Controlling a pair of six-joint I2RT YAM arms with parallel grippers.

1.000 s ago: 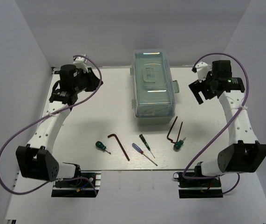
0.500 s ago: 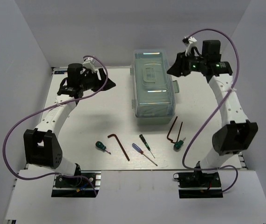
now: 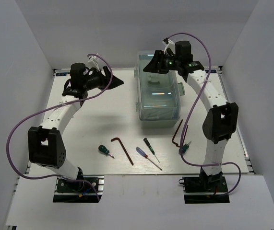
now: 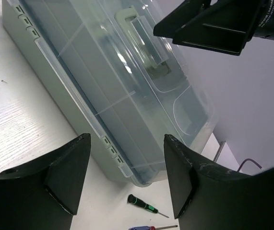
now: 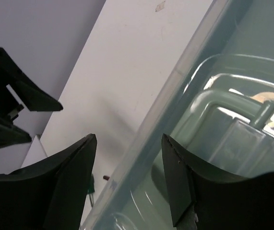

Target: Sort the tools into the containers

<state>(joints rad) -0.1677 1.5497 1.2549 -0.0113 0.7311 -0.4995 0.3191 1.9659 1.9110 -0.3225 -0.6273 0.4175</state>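
The toolbox [image 3: 158, 96], pale mint-green with a clear lid, stands closed at the table's back middle. My left gripper [image 3: 118, 82] is open and empty, just left of the box's far left side; in the left wrist view [image 4: 127, 140] its jaws frame the box's long side [image 4: 79, 91]. My right gripper [image 3: 149, 66] is open and empty above the box's far end; in the right wrist view [image 5: 128, 137] it hangs over the lid edge near the handle [image 5: 232, 120]. Two green screwdrivers [image 3: 104, 150] [image 3: 184, 149], a blue one [image 3: 144, 154], a black one [image 3: 149, 146] and three hex keys [image 3: 123, 149] [image 3: 177, 132] lie on the table in front.
White walls close in the table at the back and both sides. The tools lie in a row near the table's front edge [image 3: 137, 173]. The black screwdriver [image 4: 144, 205] shows past the box's corner in the left wrist view. Purple cables loop off both arms.
Both arms have swung inward to the toolbox. My right gripper went left from the back right to above the box's far end. My left gripper moved right, close to the box's left side.
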